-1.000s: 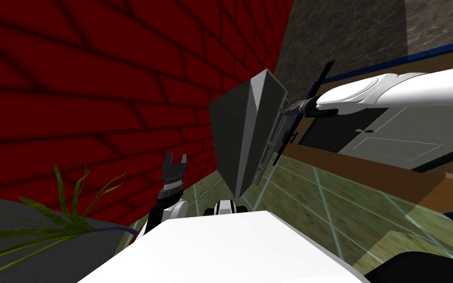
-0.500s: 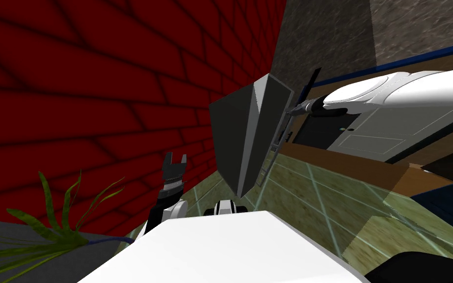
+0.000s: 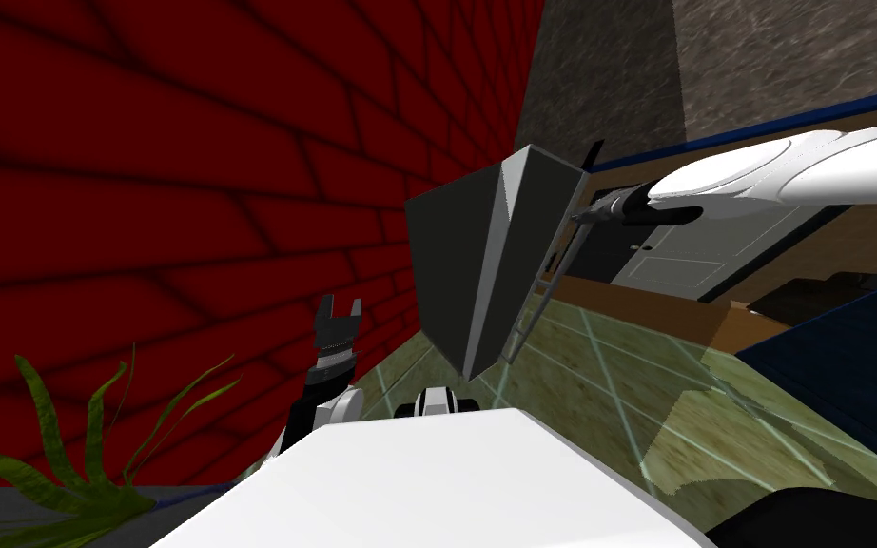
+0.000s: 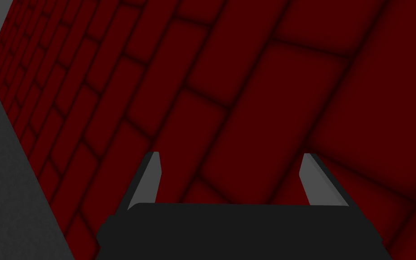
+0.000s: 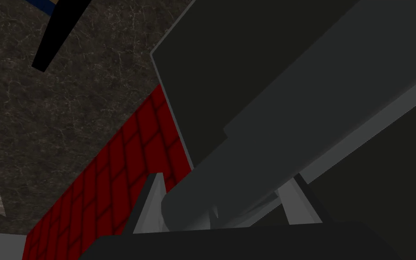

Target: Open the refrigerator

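At the fridge front: the tall dark grey box-shaped refrigerator (image 3: 456,257) stands hard against the dark red brick wall (image 3: 189,190), straight ahead of me on the green tiled floor (image 3: 617,381).
Door panel: the thin dark grey refrigerator door (image 3: 541,228) shows edge-on along the cabinet's right side. It looks slightly off the cabinet, though I cannot tell by how much.
Handle: the long grey bar handle (image 5: 270,149) runs the door's height, and its rounded end sits right at the gripper's body.
Right gripper: the right gripper (image 5: 225,180) is clamped on that bar with one blade pressing each side. From the head camera it (image 3: 581,215) sits high on the door's edge, with the white forearm coming in from my right.
Left gripper: the left gripper (image 3: 340,303) is released, its blades spread wide (image 4: 232,155). It faces only brick, low on my left and well apart from the fridge.
Nearer arm: the right one, no contest, since it is already on the handle.
Axis that matters: the bar's length runs slantwise out between the right blades, so the grip is oblique to it.
Coming move, as I judge it: pull away from the cabinet face in an arc about the hinge, not along the bar.
Risk: a pull along the bar's length could slide the blades off its nearby end.
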